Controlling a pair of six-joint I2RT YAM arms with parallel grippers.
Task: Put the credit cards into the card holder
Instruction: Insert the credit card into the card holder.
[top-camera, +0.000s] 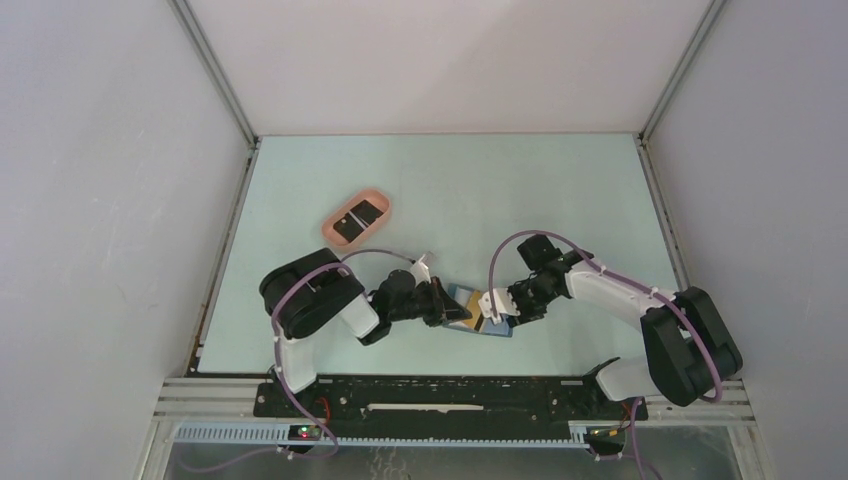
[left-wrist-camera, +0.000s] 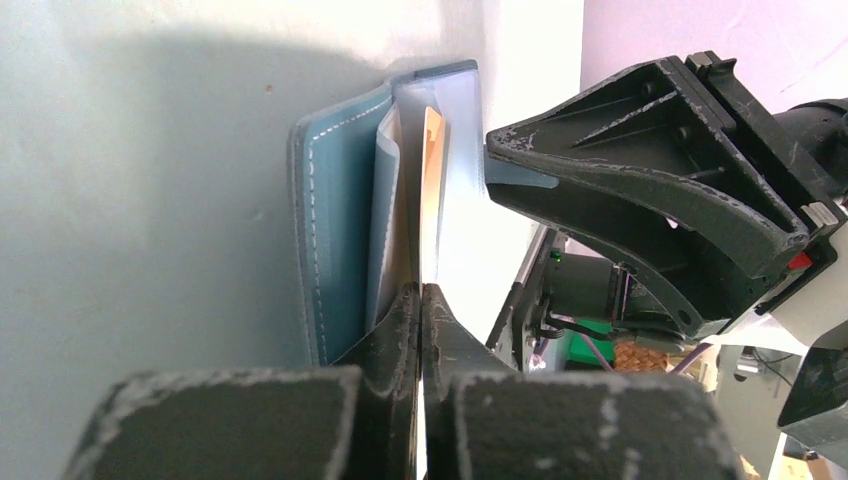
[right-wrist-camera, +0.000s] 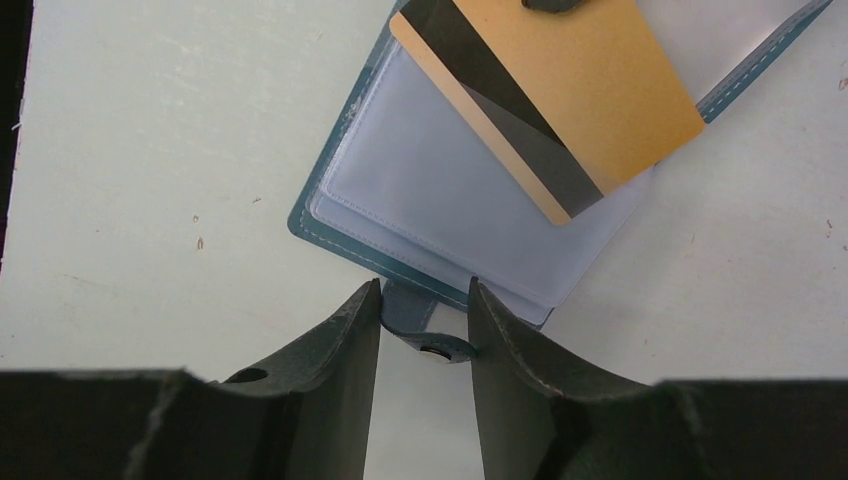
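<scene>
The card holder (right-wrist-camera: 430, 190) is laid open on the table (right-wrist-camera: 150, 150), between the two claws. The orange-tan credit card (right-wrist-camera: 600, 90), slanted across its pockets, is pinched by the closed left claw (left-wrist-camera: 420, 295). The clasp tab (right-wrist-camera: 425, 335) at the holder's near edge is straddled by the parted right claw (right-wrist-camera: 425, 290).

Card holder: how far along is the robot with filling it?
Done: no card looks seated yet. In hand: left gripper pinches the orange card over the open card holder; right gripper straddles its tab. Left: push it in, then the black cards in the pink tray.
</scene>
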